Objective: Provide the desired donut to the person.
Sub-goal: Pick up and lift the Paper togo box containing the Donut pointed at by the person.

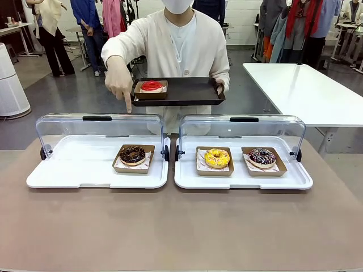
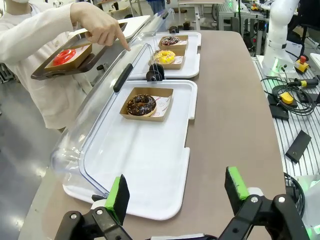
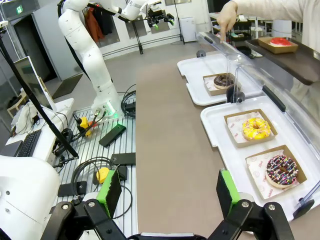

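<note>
The person (image 1: pixel 181 42) stands at the far side, holding a dark tray (image 1: pixel 193 90) that carries a red donut (image 1: pixel 151 85). Their other hand (image 1: pixel 119 82) points an index finger down over the left display case. In that case lies a chocolate donut (image 1: pixel 133 154) (image 2: pixel 141 104) in a cardboard tray. The right case holds a yellow donut (image 1: pixel 217 157) (image 3: pixel 256 128) and a sprinkled dark donut (image 1: pixel 262 157) (image 3: pixel 281 170). My left gripper (image 2: pixel 177 192) hangs open short of the near end of the left case. My right gripper (image 3: pixel 168 192) is open over the brown tabletop beside the right case.
Both cases have their clear lids (image 1: pixel 99 133) swung up toward the person. A white table (image 1: pixel 306 90) stands at the back right. Cables and a yellow controller (image 2: pixel 287 97) lie on the rack beside the table. The other arm's white base (image 3: pixel 95 65) stands off the table's edge.
</note>
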You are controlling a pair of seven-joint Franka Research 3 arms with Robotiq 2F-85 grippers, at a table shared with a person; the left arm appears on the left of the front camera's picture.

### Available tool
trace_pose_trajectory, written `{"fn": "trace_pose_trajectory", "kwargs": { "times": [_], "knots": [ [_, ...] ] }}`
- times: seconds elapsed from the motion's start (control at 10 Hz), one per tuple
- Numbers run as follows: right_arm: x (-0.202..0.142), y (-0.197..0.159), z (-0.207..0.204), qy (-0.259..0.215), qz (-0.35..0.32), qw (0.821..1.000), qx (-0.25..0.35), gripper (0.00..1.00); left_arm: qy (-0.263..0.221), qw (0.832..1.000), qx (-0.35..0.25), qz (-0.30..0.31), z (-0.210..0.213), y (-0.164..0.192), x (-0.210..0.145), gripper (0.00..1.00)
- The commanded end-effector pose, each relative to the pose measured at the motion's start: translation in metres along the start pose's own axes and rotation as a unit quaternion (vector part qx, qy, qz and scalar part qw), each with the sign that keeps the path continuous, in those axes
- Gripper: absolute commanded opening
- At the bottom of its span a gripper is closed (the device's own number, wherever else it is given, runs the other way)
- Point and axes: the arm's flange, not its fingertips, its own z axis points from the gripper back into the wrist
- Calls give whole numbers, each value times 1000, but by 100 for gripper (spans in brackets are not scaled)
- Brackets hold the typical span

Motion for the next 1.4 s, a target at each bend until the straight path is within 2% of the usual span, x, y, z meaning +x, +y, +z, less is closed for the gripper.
{"fn": "trace_pose_trajectory", "kwargs": {
  "times": [0.0, 0.9, 1.1, 1.3],
  "knots": [
    [1, -1, 0, -5, 4, 1000, 3, 100, -9, 1000, 3, 7, 0, -2, 2, 100],
    [1, -1, 0, -5, 4, 1000, 3, 100, 0, 1000, 0, 0, 0, 0, 0, 100],
    [1, -1, 0, -5, 4, 1000, 3, 100, 107, 994, 2, -32, -20, -2, 61, 100],
    [1, -1, 0, -5, 4, 1000, 3, 100, 209, 975, -48, -52, -49, 10, 123, 100]
  ]
}}
